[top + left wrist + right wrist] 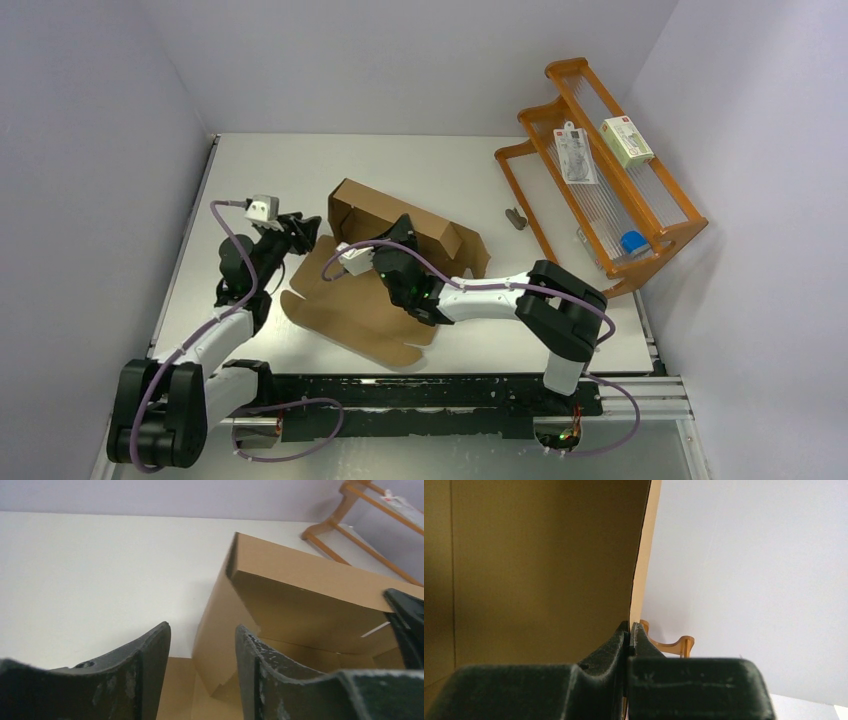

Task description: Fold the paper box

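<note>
No writing can be read; only a red mark is made out on the white-and-green carton (627,140) on the orange rack (660,245). The paper box (345,315) is found mid-bench (260,170), with its rear walls raised and one flap laid flat toward the near edge. An upright wall is pinched by the closed right fingers (609,650). The left fingers (150,670) are held partly apart and empty at the box's left corner, and bare bench is seen beyond.

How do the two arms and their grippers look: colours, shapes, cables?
The left arm and the right arm have white links and bulky black joints. A lilac cable loops along each to a small white-grey camera at the wrist. The fingers are dark and matte; those of the left gripper show pale scuffs.
</note>
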Robot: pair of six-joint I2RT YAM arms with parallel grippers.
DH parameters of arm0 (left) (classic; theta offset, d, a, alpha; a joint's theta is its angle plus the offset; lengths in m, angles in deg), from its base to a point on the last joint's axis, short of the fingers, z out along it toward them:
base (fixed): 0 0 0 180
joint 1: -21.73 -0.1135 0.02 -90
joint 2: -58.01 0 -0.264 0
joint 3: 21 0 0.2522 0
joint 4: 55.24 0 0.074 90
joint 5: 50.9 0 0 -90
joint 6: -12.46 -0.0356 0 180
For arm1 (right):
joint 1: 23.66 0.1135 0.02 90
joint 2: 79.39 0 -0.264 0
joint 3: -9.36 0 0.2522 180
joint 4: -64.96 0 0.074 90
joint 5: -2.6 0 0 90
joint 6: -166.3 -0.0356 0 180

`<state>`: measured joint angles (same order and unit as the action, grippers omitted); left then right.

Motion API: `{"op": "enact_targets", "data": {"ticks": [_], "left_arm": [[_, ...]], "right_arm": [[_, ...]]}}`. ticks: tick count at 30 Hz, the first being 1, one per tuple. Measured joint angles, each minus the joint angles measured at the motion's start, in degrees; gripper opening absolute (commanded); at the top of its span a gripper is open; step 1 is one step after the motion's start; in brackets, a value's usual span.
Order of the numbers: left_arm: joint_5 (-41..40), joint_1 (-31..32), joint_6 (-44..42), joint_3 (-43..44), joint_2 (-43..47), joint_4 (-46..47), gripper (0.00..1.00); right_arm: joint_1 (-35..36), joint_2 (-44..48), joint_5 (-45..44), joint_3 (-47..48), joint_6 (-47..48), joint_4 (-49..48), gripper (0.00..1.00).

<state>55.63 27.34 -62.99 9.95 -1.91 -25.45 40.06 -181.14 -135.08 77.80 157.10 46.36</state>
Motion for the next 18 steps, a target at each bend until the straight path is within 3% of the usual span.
{"op": "enact_targets", "data": {"ticks": [4,8,18], "left_arm": [[-0.5,-2.3,-1.1,0.4,-2.3,0.3,0.6],[0.7,-3.7,-2.6,4.9,-10.7,-1.3,0.61],[10.2,-3.9,-6.2,8.7,-21.8,0.3,0.64]], "right_arm": [[0.0,0.2,0.6,0.5,-0.6,1.0,0.0],[0.0,0.2,0.8,0.5,-0.8,1.1,0.0],[0.1,0.8,1.4,0.7,-1.6,2.7,0.0]]}}
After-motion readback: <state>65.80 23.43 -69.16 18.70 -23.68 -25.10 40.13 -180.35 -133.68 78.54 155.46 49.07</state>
